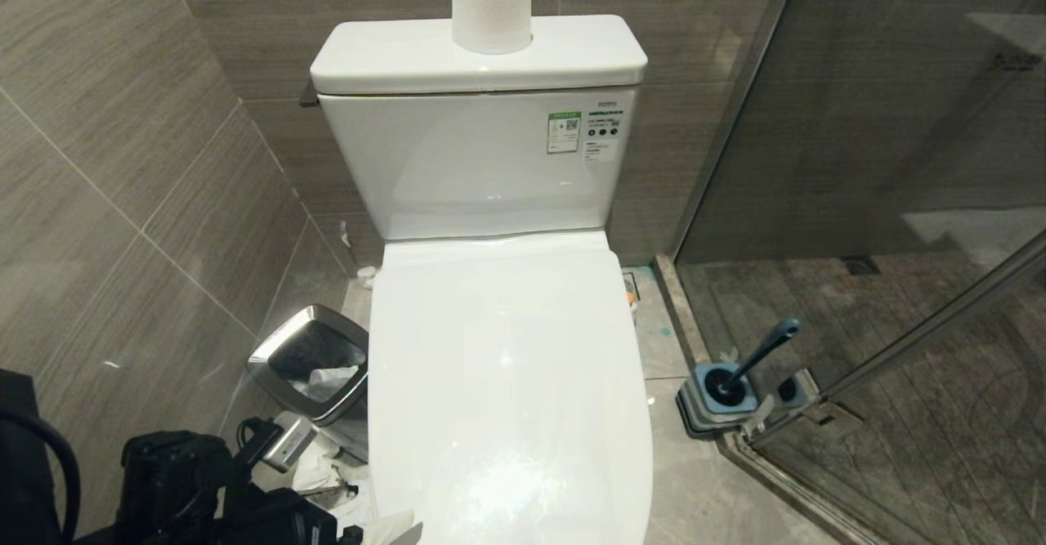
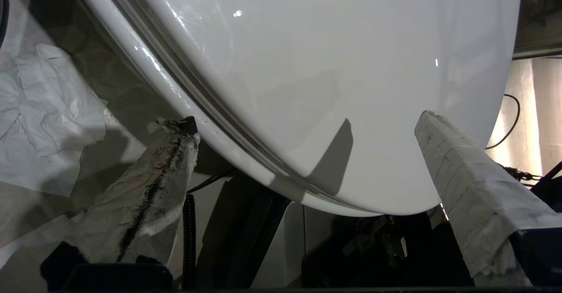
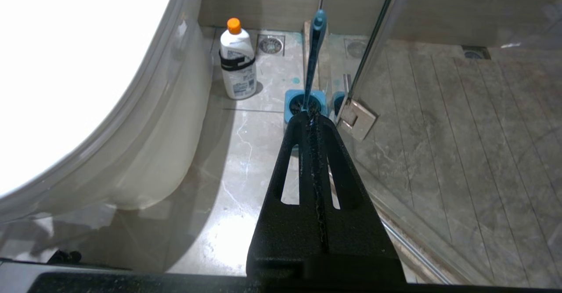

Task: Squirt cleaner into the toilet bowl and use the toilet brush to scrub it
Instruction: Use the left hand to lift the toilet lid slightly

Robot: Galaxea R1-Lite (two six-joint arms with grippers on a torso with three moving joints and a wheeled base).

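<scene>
Showing only right-wrist: cleaner (image 3: 237, 60) beside toilet bowl (image 3: 131, 152)

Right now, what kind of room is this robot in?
A small bathroom, most likely: a white toilet with its lid shut, a glass shower screen beside it, and a toilet brush standing in its holder on the tiled floor.

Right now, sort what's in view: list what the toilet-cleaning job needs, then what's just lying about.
Needed: cleaner; toilet brush; toilet, lid down; left gripper, open at its front rim.
Lying about: waste bin; paper roll; crumpled paper.
</scene>
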